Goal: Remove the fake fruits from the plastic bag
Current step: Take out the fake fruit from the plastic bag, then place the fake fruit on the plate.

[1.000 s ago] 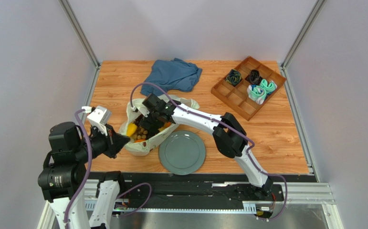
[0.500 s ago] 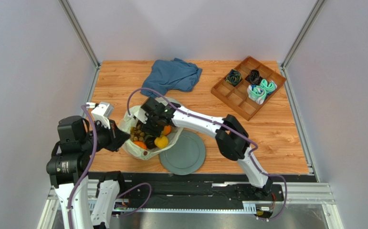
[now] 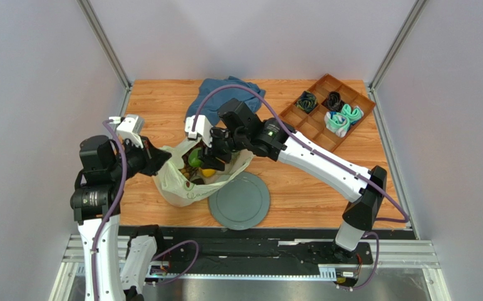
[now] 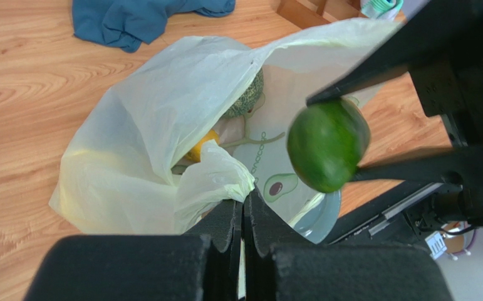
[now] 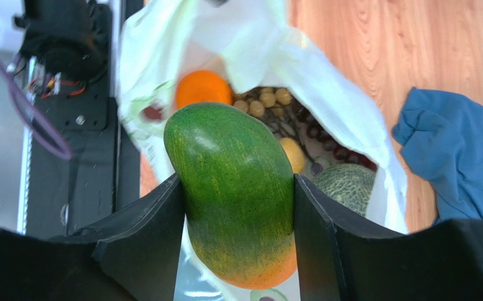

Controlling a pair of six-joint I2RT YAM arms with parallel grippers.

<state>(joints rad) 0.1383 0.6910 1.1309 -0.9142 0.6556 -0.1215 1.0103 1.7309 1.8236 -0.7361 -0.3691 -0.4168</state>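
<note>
Noting wood-grain table [image 3: 350, 169], carrying four things.
Lying crumpled at far edge: blue cloth [image 3: 211, 94]. Sitting askew at far right corner: wooden divided tray [image 3: 306, 129]. Resting near front edge, centre: grey plate [image 3: 240, 202]. Slumping just beside plate, on its left: plastic bag [image 3: 173, 186], bottom resting on the boards.

Orange-brown wooden tabletop [image 3: 162, 100] between plain pale grey walls [image 3: 256, 37], aluminium posts [image 3: 103, 41] at the back corners.
</note>
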